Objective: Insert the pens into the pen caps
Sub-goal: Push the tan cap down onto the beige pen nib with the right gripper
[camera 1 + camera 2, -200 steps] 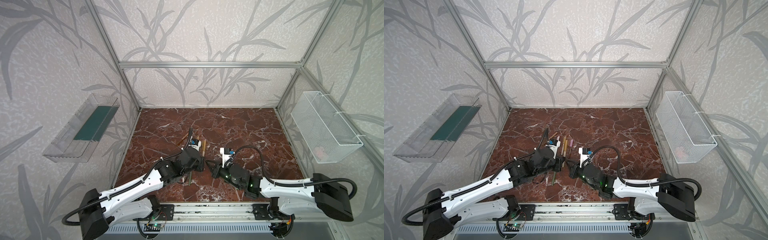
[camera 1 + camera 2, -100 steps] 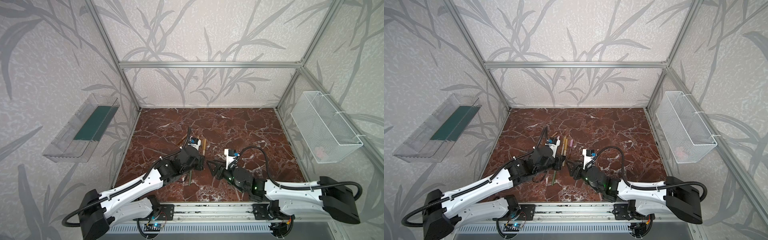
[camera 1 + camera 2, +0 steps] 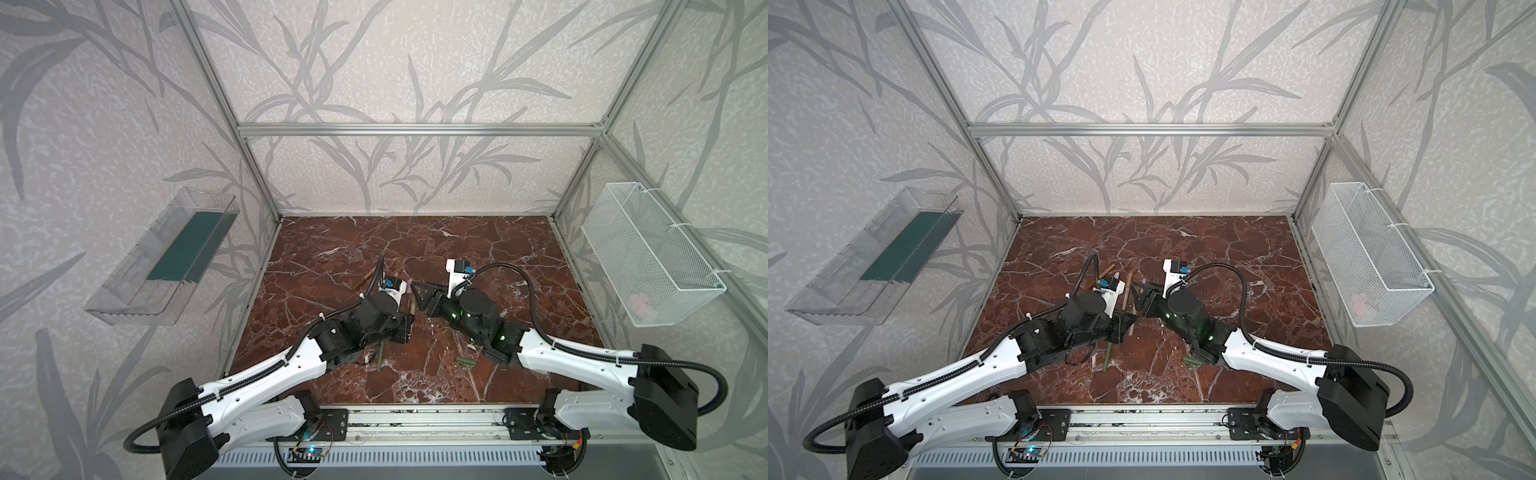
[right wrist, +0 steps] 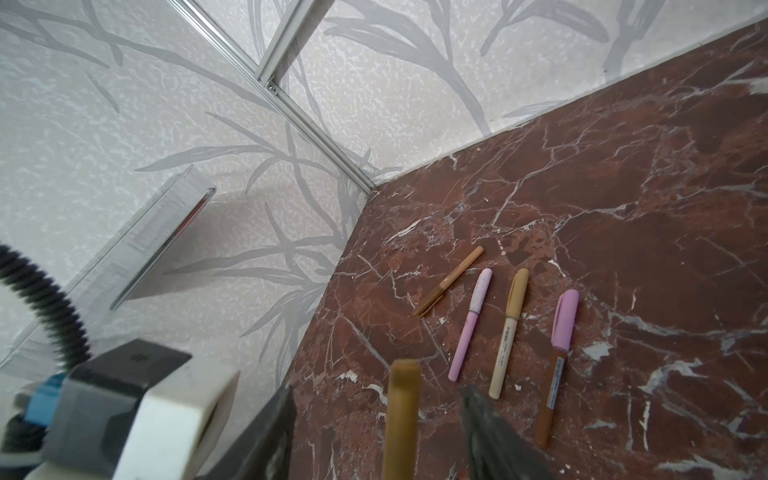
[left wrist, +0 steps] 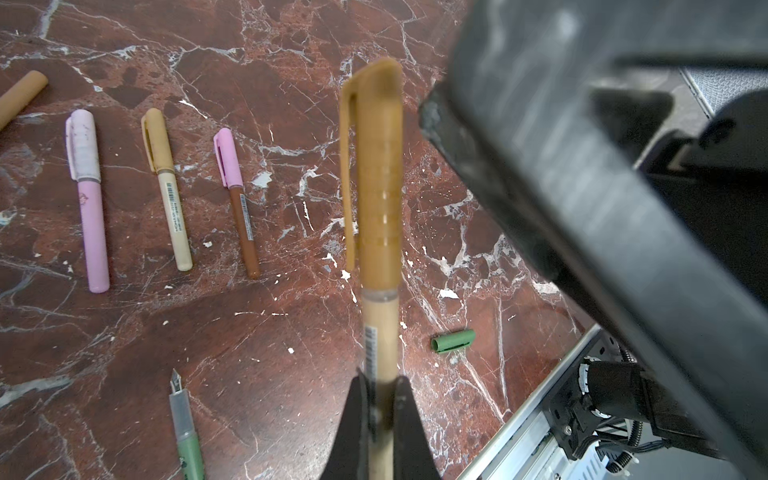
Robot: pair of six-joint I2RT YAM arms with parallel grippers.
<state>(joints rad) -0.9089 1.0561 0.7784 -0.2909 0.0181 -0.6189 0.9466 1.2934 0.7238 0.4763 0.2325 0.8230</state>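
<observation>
Red marble table (image 3: 457, 249). Left gripper (image 5: 380, 382) pinches tan pen (image 5: 380, 332) near centre; right gripper (image 4: 378, 392) jaws spread either side of its tan cap (image 4: 401, 415). Green cap (image 3: 465, 360) at 5 o'clock, green pen (image 3: 380, 358) 7 o'clock.

Green pen cap (image 3: 464, 361) on marble table (image 3: 478, 245)

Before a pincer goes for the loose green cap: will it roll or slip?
The green cap lies on its side, a round tube, so a sideways nudge would probably roll it; its clip may stop that. It looks small and hollow, likely light, and may skid on the glossy marble table.
</observation>
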